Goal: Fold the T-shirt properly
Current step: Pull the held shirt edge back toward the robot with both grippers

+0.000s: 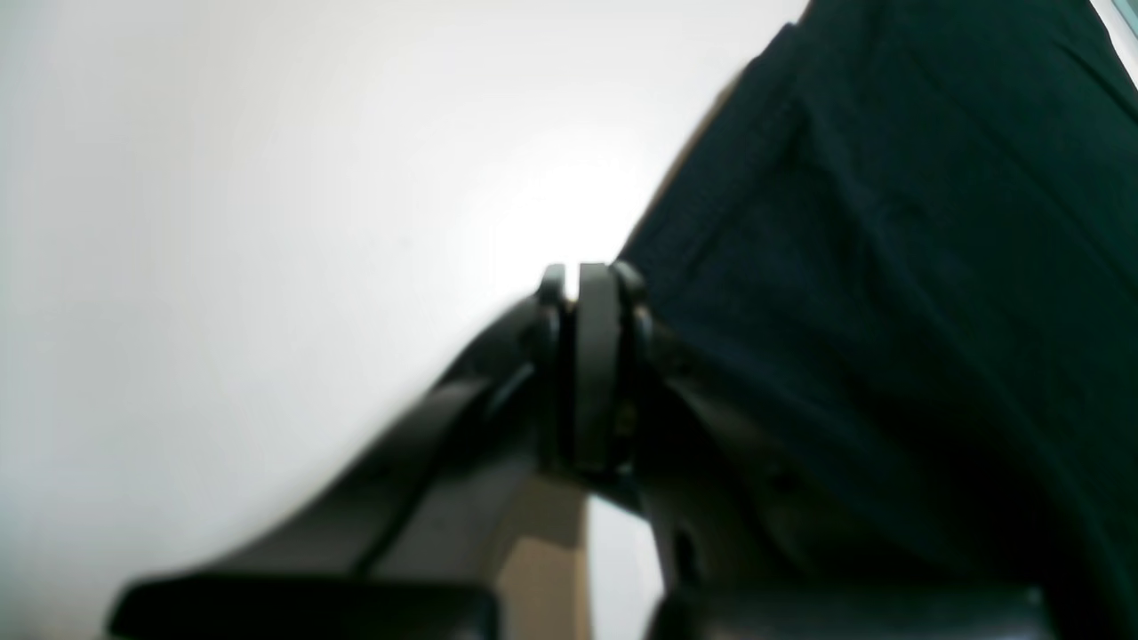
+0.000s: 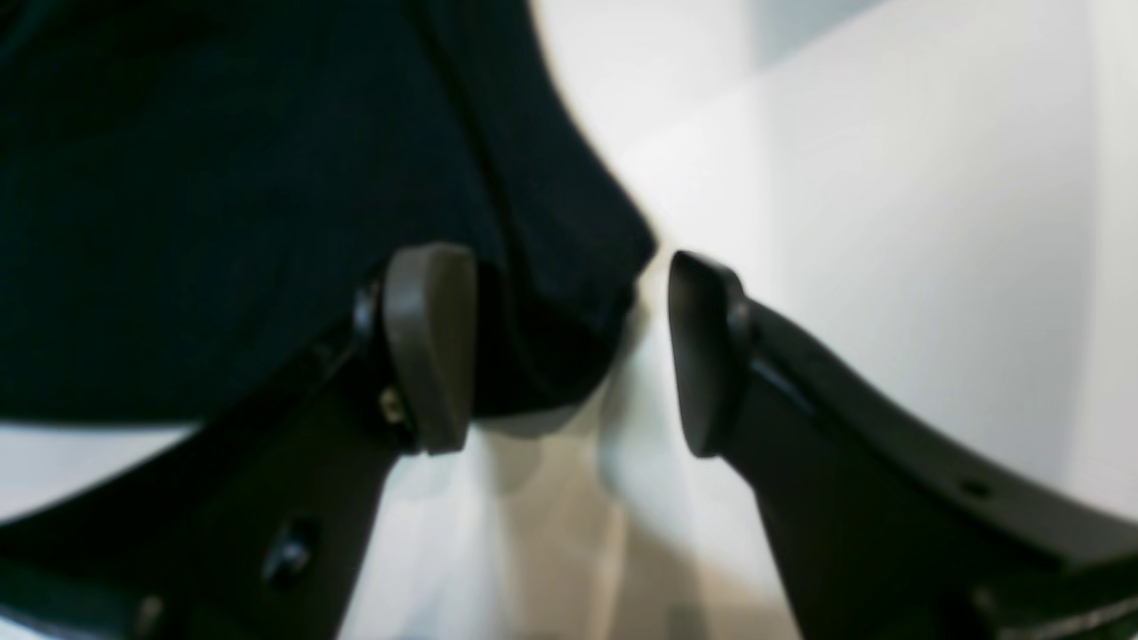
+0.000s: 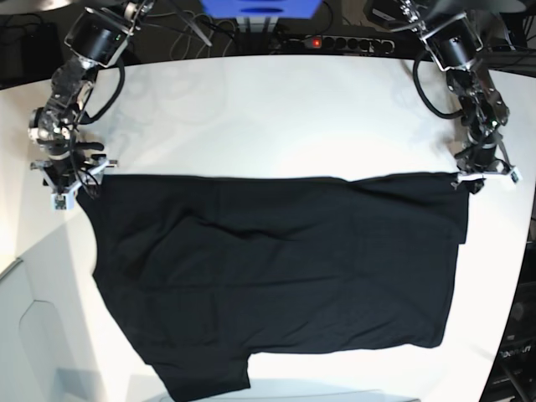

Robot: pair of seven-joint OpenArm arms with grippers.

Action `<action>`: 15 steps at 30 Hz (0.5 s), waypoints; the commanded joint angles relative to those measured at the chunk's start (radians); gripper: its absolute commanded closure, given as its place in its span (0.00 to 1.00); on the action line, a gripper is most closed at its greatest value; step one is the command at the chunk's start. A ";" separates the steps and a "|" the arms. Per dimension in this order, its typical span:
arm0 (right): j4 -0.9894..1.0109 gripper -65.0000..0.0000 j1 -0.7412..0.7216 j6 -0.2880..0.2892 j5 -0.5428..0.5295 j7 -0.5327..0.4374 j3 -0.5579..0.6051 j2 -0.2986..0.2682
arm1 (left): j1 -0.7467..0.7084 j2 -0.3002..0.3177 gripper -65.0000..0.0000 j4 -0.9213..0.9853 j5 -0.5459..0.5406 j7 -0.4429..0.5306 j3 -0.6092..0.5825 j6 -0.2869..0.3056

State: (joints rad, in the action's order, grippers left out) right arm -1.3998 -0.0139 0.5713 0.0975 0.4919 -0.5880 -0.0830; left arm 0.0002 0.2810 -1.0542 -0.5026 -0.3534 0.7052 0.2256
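Note:
The black T-shirt (image 3: 276, 276) lies flat on the white table (image 3: 276, 117), its long straight top edge running between my two grippers. My left gripper (image 3: 479, 179) is at the shirt's top right corner. In the left wrist view it (image 1: 591, 284) is shut, with the cloth (image 1: 889, 267) ending at its tips. My right gripper (image 3: 74, 180) is at the top left corner. In the right wrist view it (image 2: 569, 347) is open, and the corner of the shirt (image 2: 222, 178) hangs between the pads, against the left pad (image 2: 431, 347). No print shows.
A power strip (image 3: 335, 42) and cables lie beyond the table's far edge. The table's right edge (image 3: 519, 251) runs close to the shirt's right side. A short sleeve sticks out at the shirt's bottom left (image 3: 205, 377).

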 commanded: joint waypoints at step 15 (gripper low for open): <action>-0.152 1.00 0.025 0.003 0.001 0.004 -0.002 -0.036 | -0.111 0.033 1.00 -0.202 0.011 -0.022 0.006 -0.013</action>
State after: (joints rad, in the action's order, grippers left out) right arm -1.5311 0.0185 0.5751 0.0994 0.5159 -0.5835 -0.1017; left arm -0.1146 0.2909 -1.2377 -0.4904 -0.4068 0.7048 0.2146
